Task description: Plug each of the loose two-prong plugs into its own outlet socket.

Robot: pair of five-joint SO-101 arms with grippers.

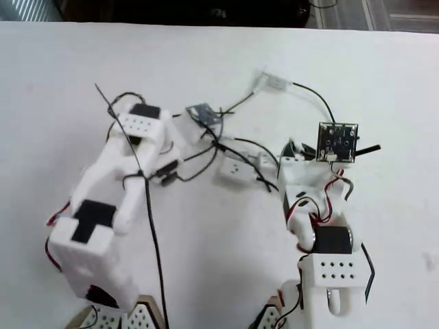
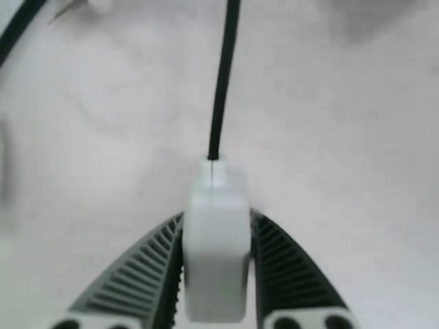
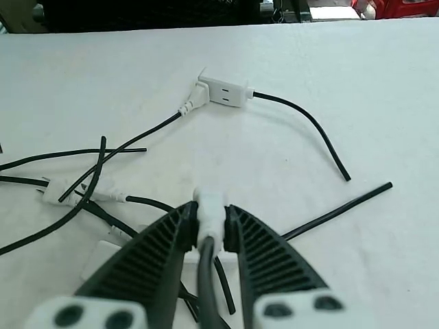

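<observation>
left gripper (image 2: 216, 221): fingers (image 2: 140, 274) pinching a white moulded plug (image 2: 214, 267) on a black cord (image 2: 219, 89), well apart from the white rectangular outlet socket (image 3: 228, 91) | right gripper (image 3: 210, 209): fingers (image 3: 154, 253) pinching a second white plug (image 3: 209, 200), well away from that socket, not touching | socket: flat on the white tabletop (image 3: 384, 103), a third white plug (image 3: 193, 101) seated in its end

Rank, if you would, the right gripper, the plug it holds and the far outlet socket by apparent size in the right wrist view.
1. right gripper, clearly largest, though it is nearest the camera.
2-3. held plug and far outlet socket look about alike; the plug is much nearer, so I leave them unranked.
</observation>
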